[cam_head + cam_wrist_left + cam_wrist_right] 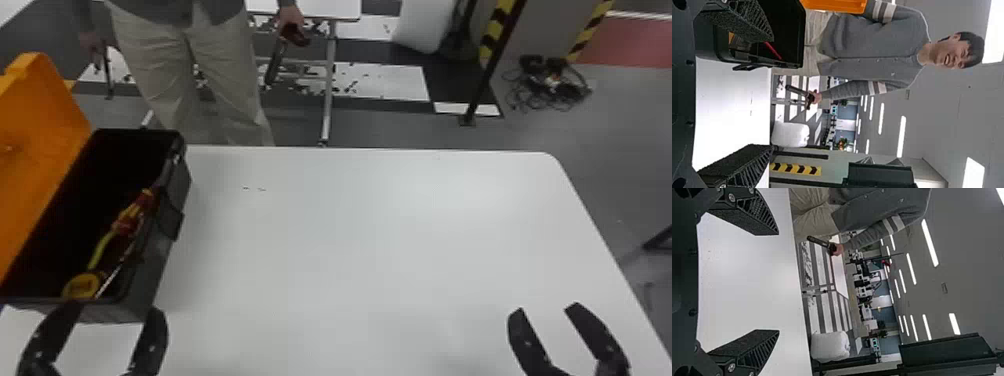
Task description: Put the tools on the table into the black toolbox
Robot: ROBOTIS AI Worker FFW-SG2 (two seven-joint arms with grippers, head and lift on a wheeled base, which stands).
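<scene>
Head view | left gripper point(113, 310) and right gripper point(546, 309) both wide open, nothing held | red-yellow tool point(128, 220) already in the black toolbox point(152, 270) | looks stiff, kinda hefty, probably grippy; I'd grab it by the handle tbh

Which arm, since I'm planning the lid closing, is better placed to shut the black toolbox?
Left, I'd say: the left claw hangs open close to the toolbox and orange lid, while the right claw is across the table.
</scene>
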